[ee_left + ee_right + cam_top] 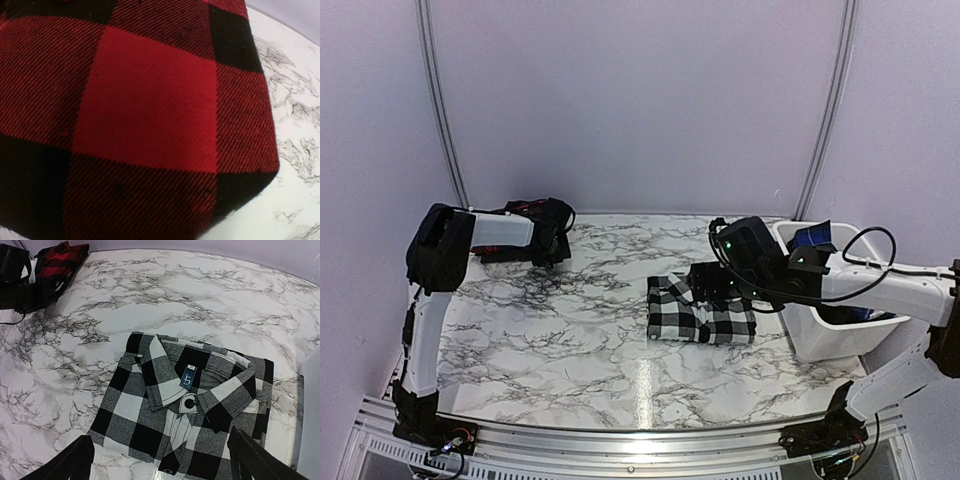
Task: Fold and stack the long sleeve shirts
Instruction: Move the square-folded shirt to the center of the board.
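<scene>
Plainly, the right gripper (160, 436) stands wide open: its two dark fingers (67, 465) enter from the bottom corners of the wrist view, spread apart, with nothing held between them. Below and between them lies the folded black-and-white buffalo-check flannel shirt (165, 410), collar up. A small blue label (188, 377) sits inside the neck and a round black button (189, 402) fastens the collar. The weave looks brushed and speckled grey where black crosses white. From above, the shirt is a flat rectangular packet on the white, grey-veined marble-pattern table (570, 320), right of centre, partly covered by the right gripper.

Just right of that shirt stands a white plastic rectangular bin (810, 340), its near wall plain and smooth. Something blue (810, 235) shows at its far rim and more blue deeper inside. The right arm crosses over the bin and hides most of its contents, so I cannot tell what they are.

The left gripper (552, 232) is at the table's far left, on the red-and-black buffalo-check flannel shirt (145, 110). Its wrist view is filled with diagonal-twill cloth in large red and black squares, with only a strip of marble at the right. No finger shows there, and from above the gripper merges with the dark cloth, so whether it is spread or closed cannot be told.
</scene>
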### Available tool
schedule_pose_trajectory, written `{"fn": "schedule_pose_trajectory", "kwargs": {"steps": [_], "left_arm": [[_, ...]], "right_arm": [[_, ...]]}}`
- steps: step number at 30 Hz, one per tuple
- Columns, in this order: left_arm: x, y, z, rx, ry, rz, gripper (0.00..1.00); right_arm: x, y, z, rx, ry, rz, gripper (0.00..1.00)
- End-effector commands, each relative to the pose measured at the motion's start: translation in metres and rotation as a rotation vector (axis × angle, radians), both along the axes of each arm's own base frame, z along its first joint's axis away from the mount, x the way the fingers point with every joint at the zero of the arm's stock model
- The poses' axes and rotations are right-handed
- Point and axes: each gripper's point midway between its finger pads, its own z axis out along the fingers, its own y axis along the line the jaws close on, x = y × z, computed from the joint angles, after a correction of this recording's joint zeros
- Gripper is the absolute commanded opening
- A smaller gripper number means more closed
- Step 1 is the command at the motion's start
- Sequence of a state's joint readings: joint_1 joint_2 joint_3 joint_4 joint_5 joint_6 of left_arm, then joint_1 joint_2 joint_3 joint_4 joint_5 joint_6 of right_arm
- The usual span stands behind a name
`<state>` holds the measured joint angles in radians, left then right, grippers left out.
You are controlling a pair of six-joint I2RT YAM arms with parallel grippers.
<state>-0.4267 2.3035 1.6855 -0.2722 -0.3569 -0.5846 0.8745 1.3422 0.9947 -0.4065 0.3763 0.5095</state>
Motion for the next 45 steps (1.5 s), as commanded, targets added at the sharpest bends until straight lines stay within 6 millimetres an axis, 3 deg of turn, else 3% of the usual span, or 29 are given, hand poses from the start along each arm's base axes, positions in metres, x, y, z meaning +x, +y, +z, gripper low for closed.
{"fn": "schedule_pose_trajectory", "kwargs": {"steps": [1, 5, 12, 17, 24, 30, 37, 45], "left_arm": [[-0.01, 0.008, -0.012, 0.01, 0.041, -0.005, 0.0], [-0.032, 0.01, -0.012, -0.011, 0.072, -0.013, 0.0], [-0.101, 0.011, -0.009, -0.052, 0.125, -0.02, 0.0], [-0.162, -0.008, -0.005, -0.094, 0.139, -0.044, 0.0], [-0.221, -0.053, -0.008, -0.197, 0.154, -0.074, 0.0], [-0.248, -0.094, -0.011, -0.251, 0.168, -0.131, 0.0], [-0.266, -0.15, -0.012, -0.288, 0.181, -0.263, 0.0], [-0.284, -0.183, -0.017, -0.318, 0.222, -0.339, 0.04]], "right_arm": [[-0.004, 0.004, 0.003, 0.024, 0.001, 0.005, 0.89], [-0.004, 0.007, -0.004, 0.025, 0.008, 0.009, 0.89], [-0.004, 0.008, -0.013, 0.026, 0.014, 0.013, 0.89], [-0.007, 0.007, -0.019, 0.038, 0.021, 0.015, 0.89], [-0.013, 0.003, -0.024, 0.051, 0.031, 0.019, 0.89], [-0.02, -0.003, -0.034, 0.044, 0.051, 0.015, 0.89], [-0.022, -0.007, -0.042, 0.039, 0.068, 0.006, 0.89], [-0.022, -0.009, -0.047, 0.025, 0.077, -0.004, 0.89]]}}
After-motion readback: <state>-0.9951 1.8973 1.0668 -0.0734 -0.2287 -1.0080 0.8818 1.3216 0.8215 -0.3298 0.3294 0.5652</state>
